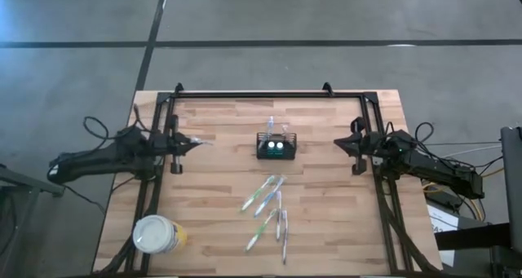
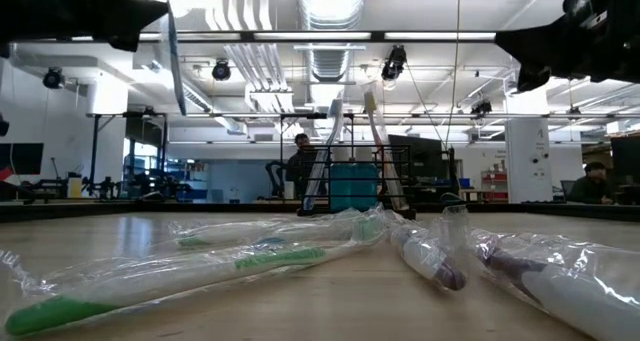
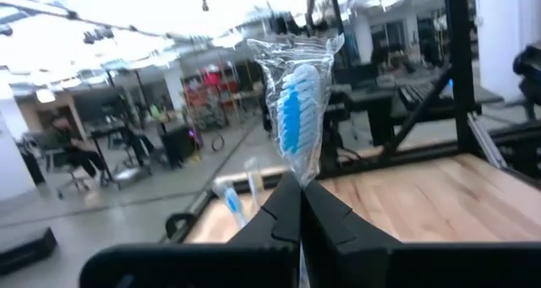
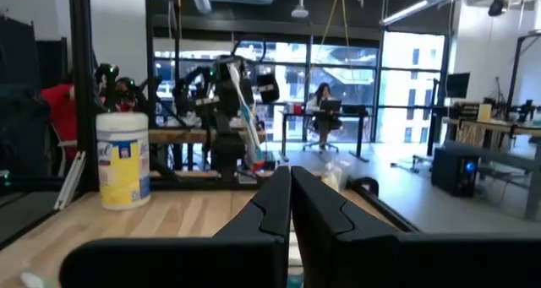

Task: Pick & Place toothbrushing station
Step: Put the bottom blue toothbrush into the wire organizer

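- Where the wooden table (image 1: 212,221) has its far middle, the toothbrushing station (image 1: 276,147) stands upright, a black slotted caddy with two toothbrushes standing in it and a teal block showing inside from the low view
- Left gripper (image 1: 189,143): at the table's left side, raised off the top, fingers pressed together on a wrapped toothbrush (image 3: 296,111) with blue bristles, held upright
- Right gripper (image 1: 340,143): at the table's right side, well apart from the caddy, fingers pressed together with nothing between them
- Wrapped toothbrushes (image 1: 263,195): several lying loose on the table nearer than the caddy, green and purple ones among them
- Yellow tub (image 1: 157,235) with white lid: upright at the near left corner
- People: seated at desks in the room beyond the table
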Robot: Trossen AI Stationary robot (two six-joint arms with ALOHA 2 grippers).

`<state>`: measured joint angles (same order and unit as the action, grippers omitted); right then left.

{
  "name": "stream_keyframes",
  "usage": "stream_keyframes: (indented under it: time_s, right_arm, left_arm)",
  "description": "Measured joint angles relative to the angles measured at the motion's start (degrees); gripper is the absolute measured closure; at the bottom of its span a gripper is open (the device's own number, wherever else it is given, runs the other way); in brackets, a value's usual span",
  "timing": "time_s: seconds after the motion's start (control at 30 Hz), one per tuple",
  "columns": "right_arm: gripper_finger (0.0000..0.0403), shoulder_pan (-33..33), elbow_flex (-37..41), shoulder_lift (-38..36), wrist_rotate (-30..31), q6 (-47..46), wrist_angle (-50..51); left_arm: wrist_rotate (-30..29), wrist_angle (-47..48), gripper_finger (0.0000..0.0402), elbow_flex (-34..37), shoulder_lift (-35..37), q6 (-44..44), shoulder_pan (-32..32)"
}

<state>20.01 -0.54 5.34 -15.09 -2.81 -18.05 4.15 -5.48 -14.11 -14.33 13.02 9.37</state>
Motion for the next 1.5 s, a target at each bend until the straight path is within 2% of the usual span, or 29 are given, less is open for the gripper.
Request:
stream_keyframes:
  time_s: [0.17,0.6,0.97,1.2,1.33,1.5]
  right_arm:
    - [0.0394,0.0,0.0,0.1,0.0,-3.0,-0.2]
    - [0.0394,0.0,0.0,0.1,0.0,-3.3,1.4]
    - [0.0394,0.0,0.0,0.1,0.1,-2.7,3.3]
    - [0.0394,0.0,0.0,0.1,0.1,-1.7,2.8]
    - [0.0394,0.0,0.0,0.1,0.2,-1.7,2.8]
    - [0.0394,0.0,0.0,0.1,0.3,-1.7,2.8]
  left_arm:
    - [-0.4,1.5,0.0401,2.8,5.0,0.0,0.0]
    - [-0.6,4.3,0.0401,8.9,14.3,-3.0,0.0]
    - [-0.5,4.1,0.0401,10.2,14.3,-7.2,0.0]
    - [3.9,3.8,0.0401,10.6,14.2,-7.5,0.0]
    - [3.4,3.8,0.0401,11.3,14.2,-7.0,0.1]
    - [-1.1,-1.4,0.0401,10.2,13.4,-10.2,0.2]
